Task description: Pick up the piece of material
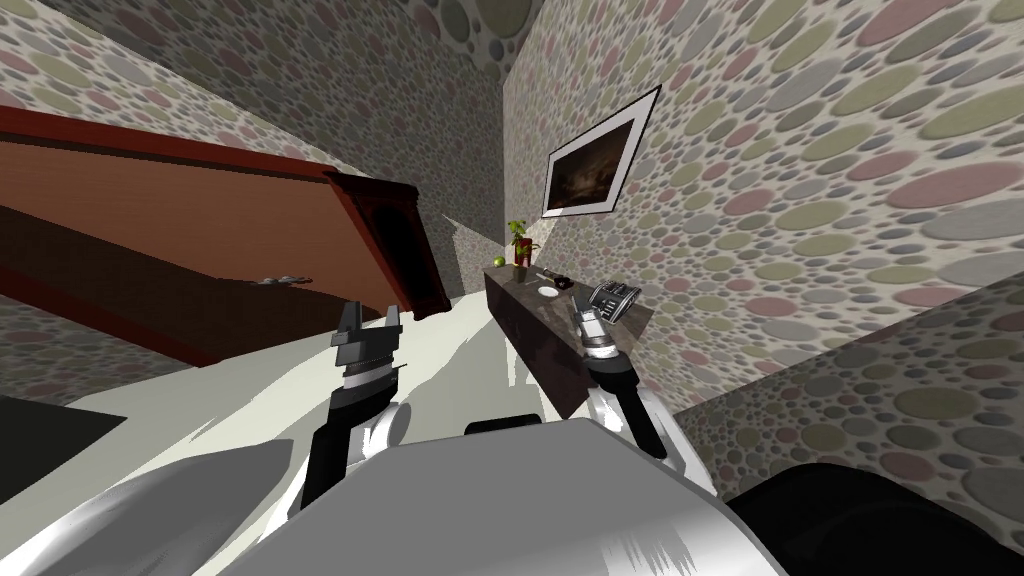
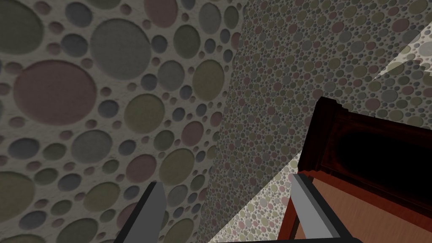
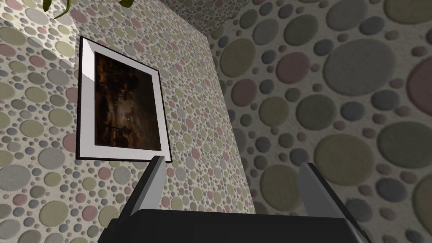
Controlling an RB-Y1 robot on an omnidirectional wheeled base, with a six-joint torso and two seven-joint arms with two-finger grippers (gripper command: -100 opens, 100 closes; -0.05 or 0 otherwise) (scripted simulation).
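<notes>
a: while both arms sit raised ahead of the chest, where's the piece of material [image 1: 280, 281]?
b: head view: likely that small black-and-white patterned scrap on the dark console table, by the right gripper, untouched. the right gripper [image 1: 588, 318] hovers at the dark console table [image 1: 535, 345].
a: left wrist?
b: fingers spread, nothing between. they point past the furniture's dark corner post [image 2: 337, 139], so a carry pose rather than a reach, i'd judge.
a: right wrist?
b: released too, empty.

The walls [image 1: 800, 150] are being rendered in olive, pink and grey circles; the counter [image 1: 535, 335] is being shown dark brown, the picture frame [image 3: 122, 152] white, the apple [image 1: 499, 261] green, the wooden panel [image 1: 200, 210] reddish-brown.
</notes>
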